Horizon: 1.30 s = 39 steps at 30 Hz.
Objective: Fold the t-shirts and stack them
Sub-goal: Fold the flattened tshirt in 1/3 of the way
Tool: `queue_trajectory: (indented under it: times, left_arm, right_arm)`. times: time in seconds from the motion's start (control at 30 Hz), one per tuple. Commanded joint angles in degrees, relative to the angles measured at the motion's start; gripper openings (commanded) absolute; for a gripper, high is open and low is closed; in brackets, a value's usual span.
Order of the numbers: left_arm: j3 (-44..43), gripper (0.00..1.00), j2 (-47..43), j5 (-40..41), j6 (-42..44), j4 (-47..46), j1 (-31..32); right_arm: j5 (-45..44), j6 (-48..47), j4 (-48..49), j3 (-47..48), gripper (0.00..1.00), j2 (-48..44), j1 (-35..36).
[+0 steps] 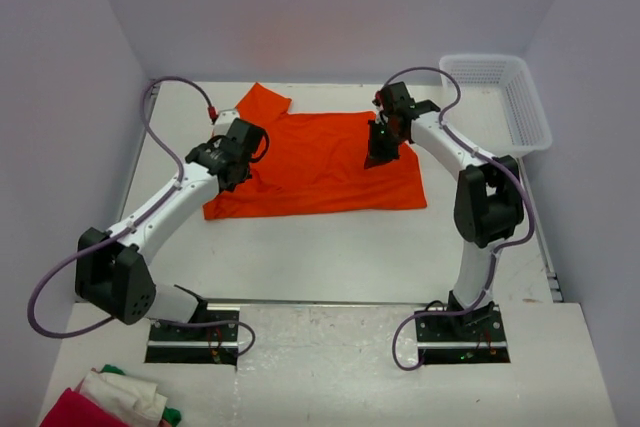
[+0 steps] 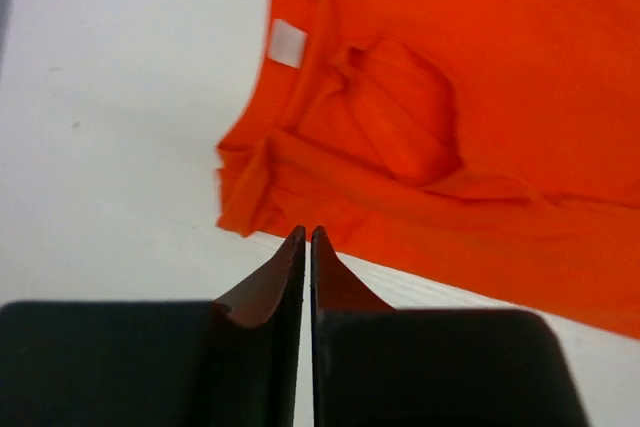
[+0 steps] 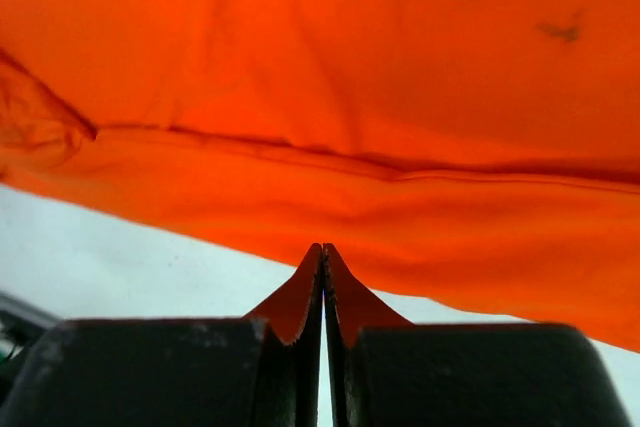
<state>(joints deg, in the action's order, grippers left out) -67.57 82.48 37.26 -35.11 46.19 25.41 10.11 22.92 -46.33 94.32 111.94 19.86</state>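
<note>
Left claw [image 2: 308, 232]: pressed together, empty, just beside the t-shirt [image 2: 480, 67] collar.
Right claw [image 3: 323, 247]: pressed together at its edge; pinch unconfirmed.
My plan: I'd spread both, bite deep, lift evenly.

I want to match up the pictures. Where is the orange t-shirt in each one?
Top external: the orange t-shirt lies spread out in the middle of the picture.
Left wrist: it fills the upper right.
Right wrist: it fills the whole upper part, side to side.
Shared landmark: the white table shows right beside the shirt's edge in all three.
</note>
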Motion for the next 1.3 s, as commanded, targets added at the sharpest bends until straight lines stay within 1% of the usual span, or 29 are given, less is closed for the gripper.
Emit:
queue_trajectory:
  times: [0.0,0.03,0.07,0.1,0.13,0.17,0.23,0.3,0.33,0.37,0.47,0.53,0.63,0.77,1.07,1.27]
  left_arm:
    - [3.5,0.00,-4.3,-10.4,1.4,-5.7,0.3]
    - [5.8,0.00,-5.9,-17.6,2.2,-7.6,0.3]
    - [6.9,0.00,-6.4,-20.5,2.5,-11.3,0.3]
    - [7.7,0.00,-6.4,-23.3,2.7,-12.8,0.3]
    - [8.8,0.00,-5.6,-27.2,2.8,-14.0,0.3]
    - [8.9,0.00,-4.8,-27.9,2.8,-15.1,0.3]
    - [7.7,0.00,-1.0,-27.3,3.3,-15.1,0.1]
    - [6.2,0.00,1.8,-25.7,3.7,-13.6,-0.1]
    - [4.6,0.00,4.7,-24.2,3.8,-12.7,-0.4]
    - [3.6,0.00,6.0,-24.0,3.9,-12.2,-0.7]
    - [1.0,0.00,11.7,-25.5,3.9,-11.5,-3.6]
    - [0.9,0.00,13.2,-27.0,4.3,-12.3,-4.7]
    - [0.4,0.00,16.1,-27.3,4.7,-13.0,-6.5]
    - [0.3,0.00,18.9,-26.6,4.8,-12.2,-7.6]
    - [2.5,0.00,20.7,-24.7,5.6,-11.7,-9.1]
    - [4.9,0.00,20.7,-22.7,4.0,-10.1,-9.4]
  right_arm:
    - [14.0,4.1,5.9,-5.1,0.00,-2.6,0.0]
    - [15.2,6.2,7.5,-6.6,0.00,-2.6,0.1]
    - [16.9,6.9,8.2,-7.3,0.00,-2.3,0.1]
    - [20.3,7.3,9.0,-8.0,0.00,-2.4,0.1]
    - [20.7,8.4,9.9,-9.2,0.00,-2.4,0.1]
    - [20.6,8.8,9.8,-9.6,0.00,-2.3,0.1]
    - [18.2,8.7,8.2,-9.9,0.00,-1.7,0.3]
    - [15.4,8.0,6.6,-9.6,0.00,-1.0,0.6]
    - [13.0,7.8,5.7,-9.8,0.00,-0.9,0.6]
    - [12.5,7.5,5.6,-10.1,0.00,-1.0,0.7]
    - [11.0,7.8,7.0,-12.1,0.00,-0.6,0.8]
    - [10.8,8.0,7.6,-12.7,0.00,0.0,1.0]
    - [9.2,8.5,8.2,-12.9,0.00,1.6,1.6]
    - [8.0,9.3,8.4,-12.9,0.00,3.3,2.6]
    - [3.1,11.0,8.6,-13.5,0.00,6.5,4.0]
    - [2.3,12.5,10.8,-17.9,0.00,5.1,5.3]
